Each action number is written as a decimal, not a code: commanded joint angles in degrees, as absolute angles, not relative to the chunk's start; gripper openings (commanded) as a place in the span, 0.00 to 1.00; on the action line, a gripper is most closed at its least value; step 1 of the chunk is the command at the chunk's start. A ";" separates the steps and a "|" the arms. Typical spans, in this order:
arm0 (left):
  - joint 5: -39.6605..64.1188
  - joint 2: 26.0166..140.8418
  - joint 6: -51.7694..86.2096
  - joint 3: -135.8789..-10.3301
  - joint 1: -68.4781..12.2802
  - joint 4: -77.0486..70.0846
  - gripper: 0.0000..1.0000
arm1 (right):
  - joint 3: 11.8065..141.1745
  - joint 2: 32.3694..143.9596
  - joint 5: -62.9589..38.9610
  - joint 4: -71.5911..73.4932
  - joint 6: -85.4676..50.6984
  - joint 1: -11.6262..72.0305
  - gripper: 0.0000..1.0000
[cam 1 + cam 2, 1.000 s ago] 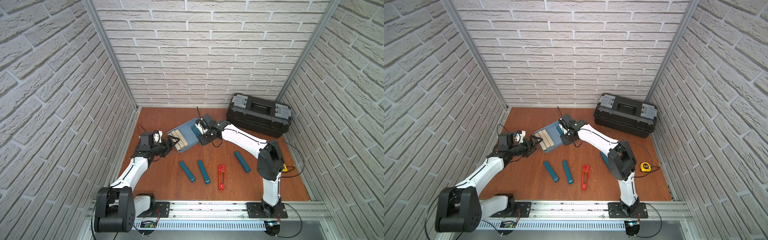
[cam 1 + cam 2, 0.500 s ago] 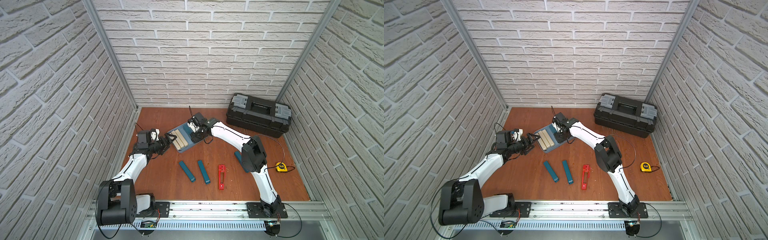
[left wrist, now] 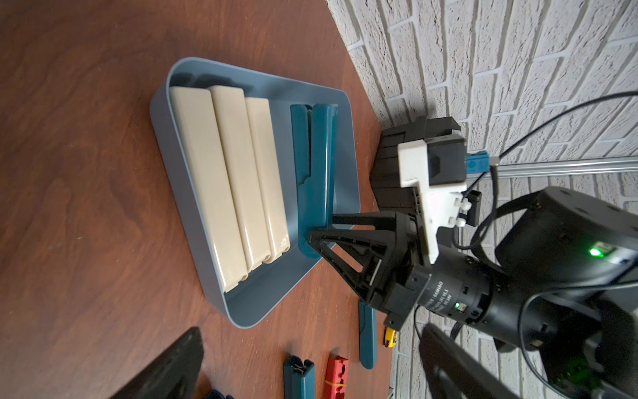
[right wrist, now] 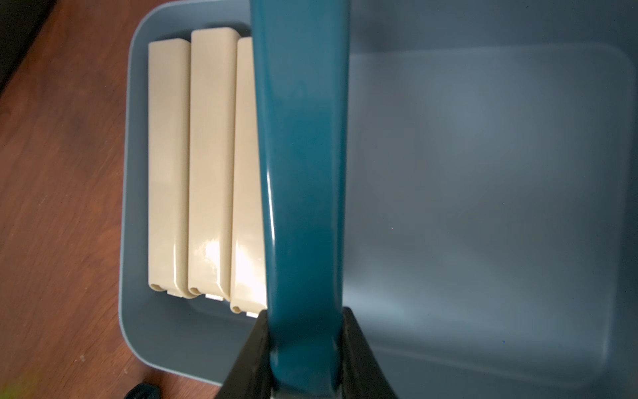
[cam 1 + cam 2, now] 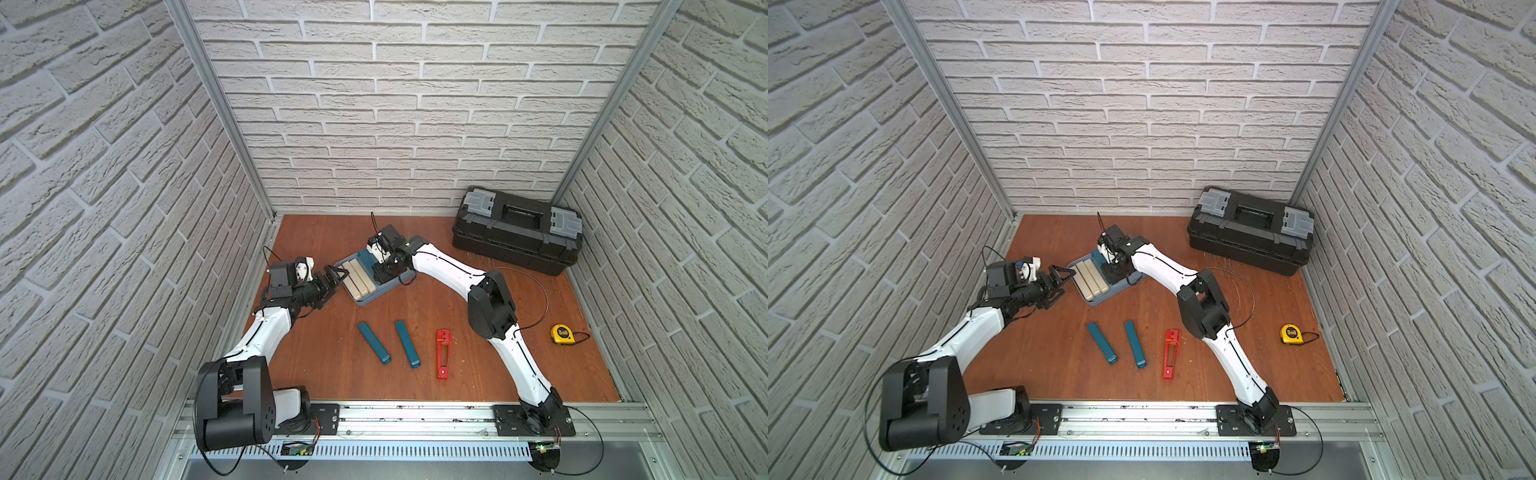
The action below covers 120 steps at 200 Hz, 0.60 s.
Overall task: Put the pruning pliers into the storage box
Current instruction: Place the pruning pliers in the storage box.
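A: Swung farther over the storage box (image 4: 483, 155) since a second ago, with right gripper (image 4: 303, 349) pinching teal pruning pliers (image 4: 303, 165) beside three beige ones (image 4: 207, 155).
B: Partly hidden under the wrist (image 5: 395, 249) in both top views, though. And left gripper (image 5: 1064, 282)?
A: Spread wide, just beside the box wall.

The right gripper (image 5: 384, 274) hangs over the storage box (image 5: 376, 296) at ten o'clock on the floor (image 5: 457, 374), three beige pruning pliers (image 5: 359, 279) inside; the spread-jawed left gripper (image 5: 338, 281) sits at its nine. Two teal pruning pliers (image 5: 374, 343) and a red one (image 5: 443, 353) lie near six.
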<state>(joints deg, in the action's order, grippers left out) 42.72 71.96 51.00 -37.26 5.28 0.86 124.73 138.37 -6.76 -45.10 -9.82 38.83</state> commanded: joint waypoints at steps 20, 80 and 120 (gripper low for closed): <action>44.08 71.09 49.59 -37.70 6.14 -0.57 0.98 | 126.30 139.04 -6.83 -43.17 -9.67 38.79 0.03; 44.36 71.10 49.92 -36.79 6.33 -1.21 0.98 | 126.73 140.75 -6.32 -42.89 -9.23 38.68 0.03; 44.20 70.75 50.10 -36.56 6.24 -1.43 0.98 | 127.42 141.92 -5.45 -43.38 -8.59 38.68 0.03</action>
